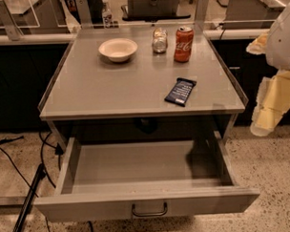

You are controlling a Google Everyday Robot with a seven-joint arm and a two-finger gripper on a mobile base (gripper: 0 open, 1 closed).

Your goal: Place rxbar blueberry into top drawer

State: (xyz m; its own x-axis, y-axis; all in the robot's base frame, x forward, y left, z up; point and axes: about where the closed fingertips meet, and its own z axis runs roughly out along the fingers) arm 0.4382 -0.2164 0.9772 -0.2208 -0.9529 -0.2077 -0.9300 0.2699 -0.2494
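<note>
The dark blue snack bar [180,92] lies flat on the grey table [101,91], right of the centre of the frame and near the front edge of the tabletop, turned a little diagonal. Behind it, toward the top of the frame, stands a red can [183,44], and just left of the can a small silver container [159,40]; a pale bowl [118,49] sits further left. The drawer [91,208] under the tabletop is pulled out wide toward the bottom of the frame, with a dark handle [149,211] at the middle of its front panel. The gripper [265,121] hangs at the right edge of the frame, beside the table and well apart from the bar. It is open.
</note>
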